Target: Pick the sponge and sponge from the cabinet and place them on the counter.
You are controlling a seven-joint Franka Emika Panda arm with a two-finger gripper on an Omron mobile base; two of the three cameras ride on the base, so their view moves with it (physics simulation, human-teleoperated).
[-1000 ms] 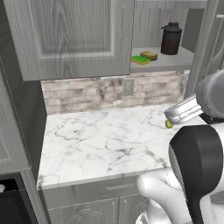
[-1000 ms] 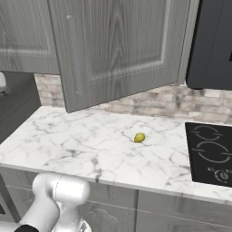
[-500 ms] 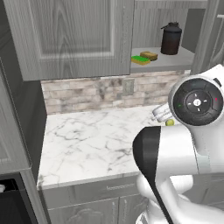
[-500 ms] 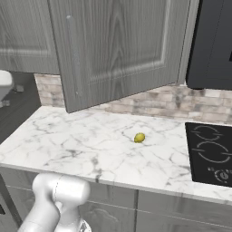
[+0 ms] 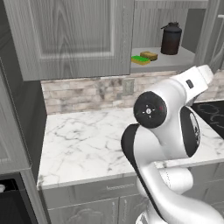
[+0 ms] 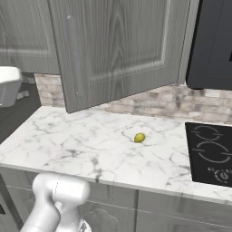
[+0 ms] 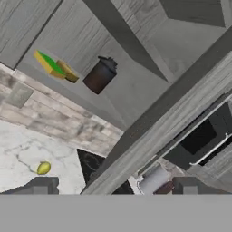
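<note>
Cabinet: the grey wood-grain wall cabinet (image 5: 70,35) is hanging over the desk, its door standing open and showing a pale shelf.
Desk: the white marble desk (image 5: 87,144) is lying below it, beside a black stovetop (image 6: 210,152).
Arm: the white arm is rising from the lower right of the left base view, folding at a big round joint and reaching up and right toward the cabinet's open side.
Canister: a dark lidded canister (image 5: 171,38) is standing upright on the shelf, just right of the sponges.
Green sponge: the flat green sponge (image 5: 140,60) is lying on the shelf's front edge, touching or just beside the other one.
Yellow-brown sponge: the chunky sponge (image 5: 149,55) is sitting just behind it.
Lemon: a small yellow-green lemon (image 6: 139,137) is resting on the desk.
Gripper: the gripper (image 7: 111,188) is hanging well apart from both sponges, which are showing up and to the left in the hand view; its fingertips are sitting wide apart, holding nothing.
</note>
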